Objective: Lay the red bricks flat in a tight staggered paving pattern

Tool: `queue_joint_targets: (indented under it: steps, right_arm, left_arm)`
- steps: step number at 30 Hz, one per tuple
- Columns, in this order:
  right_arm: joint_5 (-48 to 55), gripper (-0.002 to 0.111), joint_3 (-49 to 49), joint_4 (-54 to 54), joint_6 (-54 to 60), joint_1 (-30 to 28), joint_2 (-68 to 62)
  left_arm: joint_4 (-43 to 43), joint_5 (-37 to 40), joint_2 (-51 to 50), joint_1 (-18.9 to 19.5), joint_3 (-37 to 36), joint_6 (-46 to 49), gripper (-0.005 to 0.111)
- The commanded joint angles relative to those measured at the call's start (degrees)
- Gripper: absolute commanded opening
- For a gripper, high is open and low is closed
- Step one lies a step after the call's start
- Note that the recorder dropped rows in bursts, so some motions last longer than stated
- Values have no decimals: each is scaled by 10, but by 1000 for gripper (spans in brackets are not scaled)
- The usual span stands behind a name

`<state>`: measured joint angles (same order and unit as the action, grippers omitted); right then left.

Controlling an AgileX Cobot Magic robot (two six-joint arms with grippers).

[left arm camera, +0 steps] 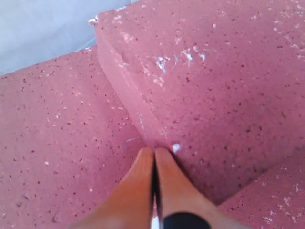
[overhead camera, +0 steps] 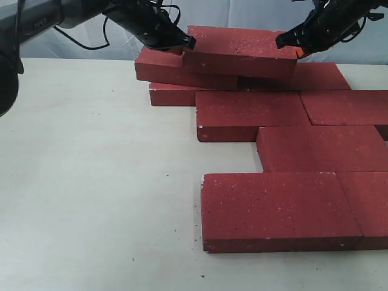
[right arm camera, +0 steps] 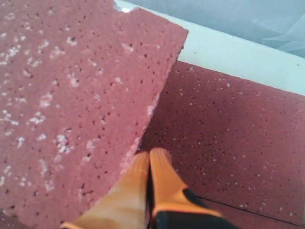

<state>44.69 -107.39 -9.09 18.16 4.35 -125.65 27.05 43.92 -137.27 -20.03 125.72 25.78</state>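
Note:
Several dark red bricks lie flat on the white table [overhead camera: 91, 182] in staggered rows, such as one at the front [overhead camera: 279, 209] and one in the middle [overhead camera: 251, 114]. One raised brick [overhead camera: 242, 51] sits on top of the back bricks, slightly tilted. My left gripper [overhead camera: 189, 42] is shut, its tips pressed against that brick's left end [left arm camera: 157, 124]. My right gripper [overhead camera: 285, 41] is shut too, its tips against the brick's right end [right arm camera: 71, 105]. The two closed grippers squeeze the brick between them. The brick under it shows in both wrist views [left arm camera: 57, 143] [right arm camera: 228, 143].
A pale blue backdrop [overhead camera: 242, 15] runs behind the table. The back-left brick [overhead camera: 163, 66] rests on another brick [overhead camera: 173, 96]. Bricks at the right run out of the exterior view. White tabletop stretches left of the pile.

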Motion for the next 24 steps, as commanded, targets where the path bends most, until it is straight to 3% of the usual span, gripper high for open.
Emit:
queue_joint_targets:
  steps: [1,15,24]
  right_arm:
    - [2,-1,-4,-5,7,-3,7]
    - [41,-1,-4,-3,7,37,80]
    - [66,-1,39,-7,1,43,133]
  left_arm:
    - [12,4,1,-2,17,3,0]
    - [-38,72,61,-2,19,0,0]
    - [-81,117,122,-2,-37,-29,0]
